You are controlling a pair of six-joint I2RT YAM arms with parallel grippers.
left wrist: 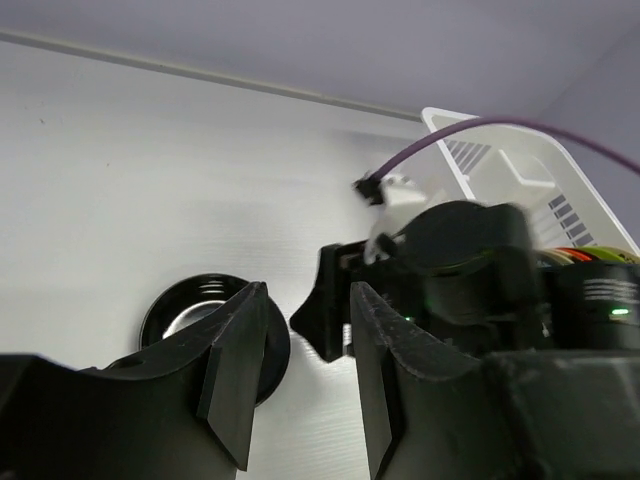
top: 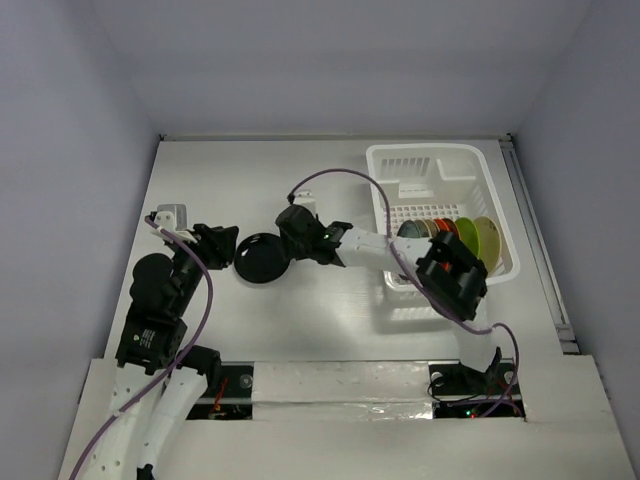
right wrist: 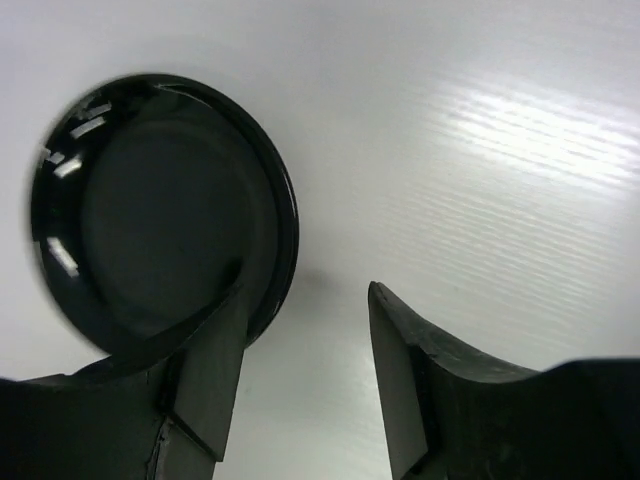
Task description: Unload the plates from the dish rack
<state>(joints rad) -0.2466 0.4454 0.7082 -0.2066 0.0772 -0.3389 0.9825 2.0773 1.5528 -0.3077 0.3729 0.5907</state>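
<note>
The white dish rack (top: 440, 170) stands at the right. Several plates stand on edge in it: teal (top: 409, 230), cream (top: 427, 227), orange-red (top: 447, 226), yellow-green (top: 466, 236) and a tan one (top: 488, 238). A glossy black plate (top: 260, 258) lies flat on the table left of the rack. My right gripper (top: 284, 246) is open at its right edge. In the right wrist view the black plate (right wrist: 150, 210) lies beside and behind the left finger, not between the jaws of that gripper (right wrist: 300, 370). My left gripper (top: 224, 246) is open and empty just left of the plate (left wrist: 190, 310).
The right forearm (top: 370, 245) stretches across the table in front of the rack. In the left wrist view the right gripper's body (left wrist: 450, 260) fills the space ahead of my left gripper (left wrist: 305, 380), with the rack (left wrist: 520, 170) behind. The left arm's wrist camera mount sits far left.
</note>
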